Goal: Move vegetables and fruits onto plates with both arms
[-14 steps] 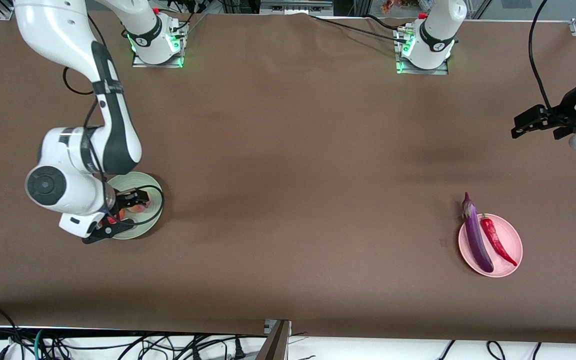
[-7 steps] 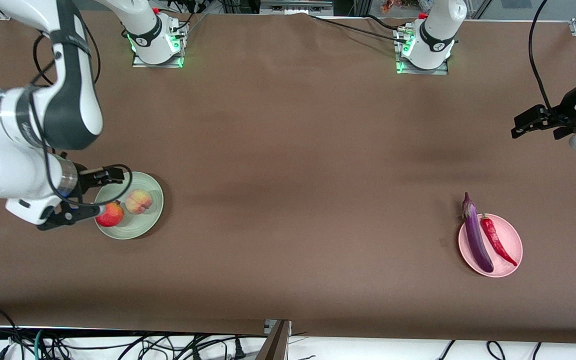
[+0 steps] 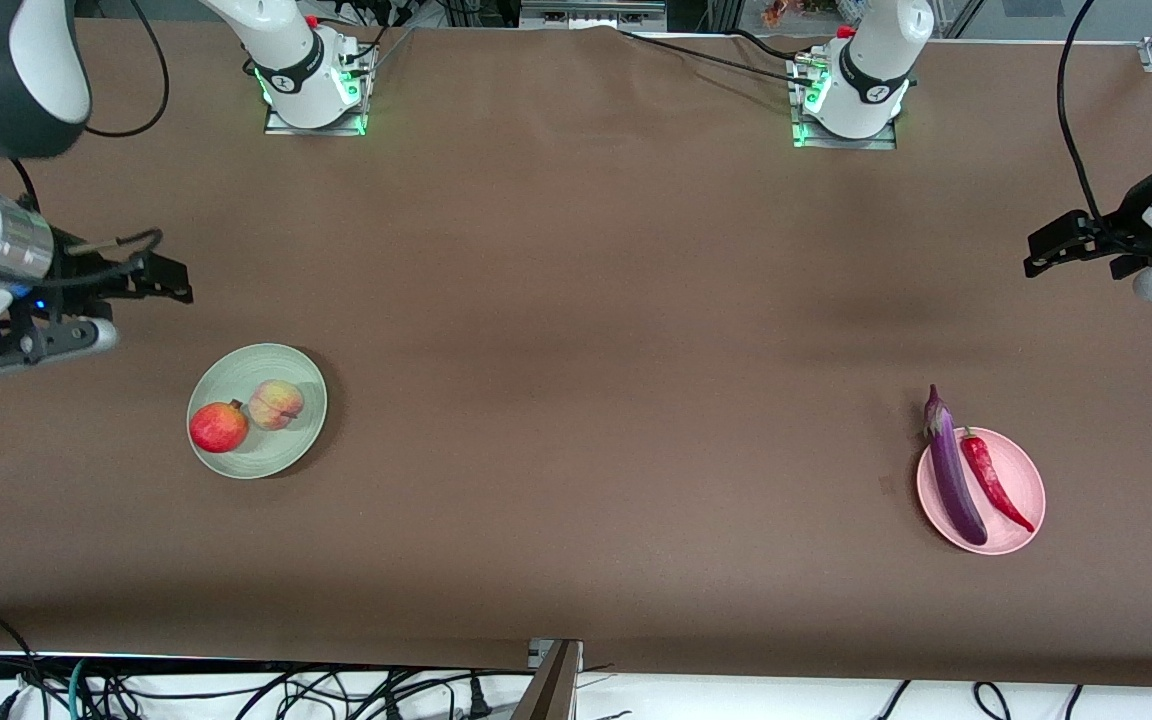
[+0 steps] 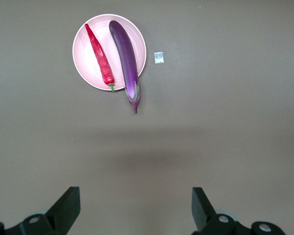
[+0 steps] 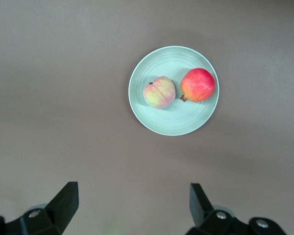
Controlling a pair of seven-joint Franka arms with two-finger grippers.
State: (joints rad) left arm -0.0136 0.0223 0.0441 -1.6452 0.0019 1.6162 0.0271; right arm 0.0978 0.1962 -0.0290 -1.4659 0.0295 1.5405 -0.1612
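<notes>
The pale green plate (image 3: 266, 457) holds the round red fruit (image 3: 219, 426) and the peach (image 3: 277, 404) side by side. The pink plate (image 3: 1023, 473) holds the purple eggplant (image 3: 953, 470), its stem end over the rim, and the red chili (image 3: 994, 480). My right gripper (image 3: 151, 312) is open and empty over bare table beside the green plate. My left gripper (image 3: 1084, 276) is open and empty over bare table at the left arm's end. The right wrist view shows its open gripper (image 5: 133, 203), plate (image 5: 171, 123), peach (image 5: 159, 92) and red fruit (image 5: 198, 84). The left wrist view shows its open gripper (image 4: 135, 205), plate (image 4: 82, 56), chili (image 4: 100, 56) and eggplant (image 4: 125, 56).
A small pale scrap (image 4: 159, 57) lies on the brown table beside the pink plate. The two arm bases (image 3: 311, 90) (image 3: 851, 100) stand at the table's edge farthest from the front camera. Cables hang along the edge nearest it.
My right gripper has lifted off the green plate and drawn away from it, leaving the peach next to the red fruit. The left arm has not moved.
</notes>
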